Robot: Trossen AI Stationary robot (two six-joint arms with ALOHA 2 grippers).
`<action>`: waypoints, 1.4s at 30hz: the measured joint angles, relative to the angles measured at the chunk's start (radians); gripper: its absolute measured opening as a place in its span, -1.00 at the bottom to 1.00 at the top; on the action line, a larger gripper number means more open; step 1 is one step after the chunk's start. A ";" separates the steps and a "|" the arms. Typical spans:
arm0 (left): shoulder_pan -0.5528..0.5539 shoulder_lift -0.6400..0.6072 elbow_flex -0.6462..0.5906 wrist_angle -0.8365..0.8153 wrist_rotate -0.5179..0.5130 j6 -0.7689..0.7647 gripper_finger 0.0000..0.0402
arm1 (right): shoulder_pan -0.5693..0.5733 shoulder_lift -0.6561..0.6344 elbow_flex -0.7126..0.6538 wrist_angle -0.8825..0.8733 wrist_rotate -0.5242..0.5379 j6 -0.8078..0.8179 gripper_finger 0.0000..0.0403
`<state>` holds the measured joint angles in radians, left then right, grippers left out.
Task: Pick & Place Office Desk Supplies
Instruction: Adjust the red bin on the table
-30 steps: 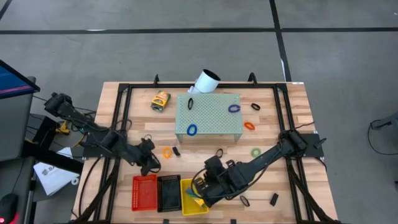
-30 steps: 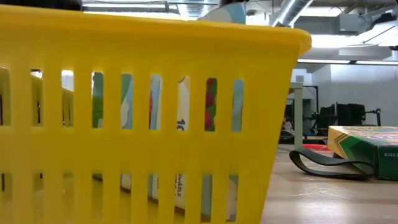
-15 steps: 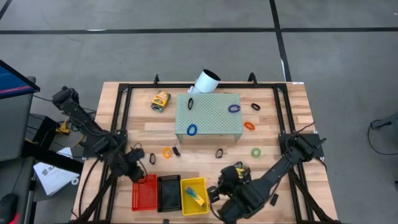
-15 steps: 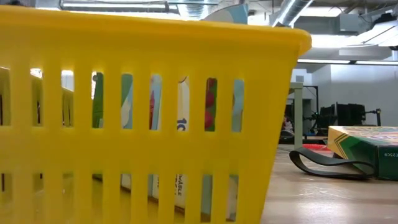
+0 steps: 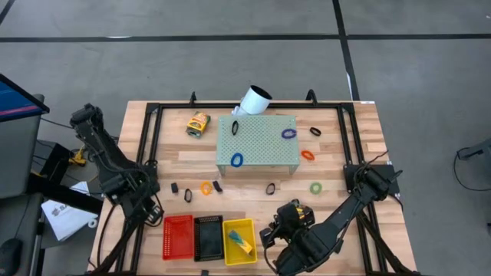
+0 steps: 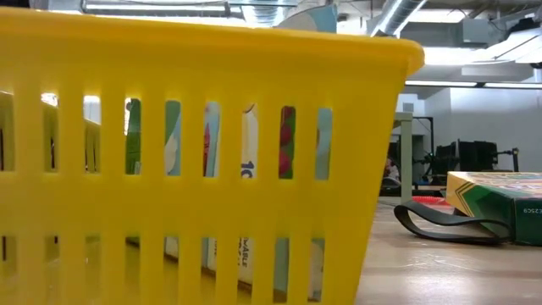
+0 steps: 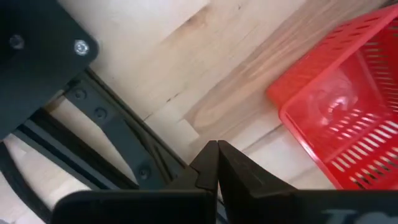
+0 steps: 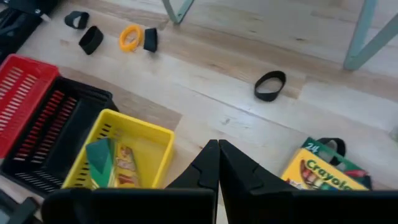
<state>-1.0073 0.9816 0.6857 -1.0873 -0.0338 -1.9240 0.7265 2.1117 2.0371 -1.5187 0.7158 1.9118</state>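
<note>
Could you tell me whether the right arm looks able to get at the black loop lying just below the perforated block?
Probably yes: the black loop lies on bare wood ahead of the shut right gripper, with nothing between them.

Even, bright overhead light; soft shadows on the bench (image 5: 337, 138). The yellow basket (image 6: 195, 152) looms blurred; ceiling lamps glare behind.

One box of chewables lies tilted in the yellow basket (image 5: 229, 227) — a crayon box sits flat at the table's far left, another near the right arm. Small loops — orange (image 5: 205, 187), green (image 5: 315, 187), blue (image 5: 237, 160) — lie scattered.
</note>
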 joint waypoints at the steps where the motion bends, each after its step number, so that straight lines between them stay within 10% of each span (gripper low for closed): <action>1: 0.000 0.023 0.000 0.012 0.002 0.004 -1.00 | 0.001 0.000 0.000 0.000 0.000 0.000 -0.99; 21: 0.028 0.385 0.000 0.322 -0.008 0.001 -1.00 | 0.055 0.000 0.000 0.000 0.015 0.002 -1.00; 42: 0.064 0.282 0.000 0.378 -0.072 -0.002 -1.00 | 0.066 0.001 0.000 -0.036 0.025 0.037 -1.00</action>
<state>-0.9428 1.2633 0.6861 -0.7098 -0.1056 -1.9260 0.7924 2.1128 2.0371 -1.5551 0.7408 1.9488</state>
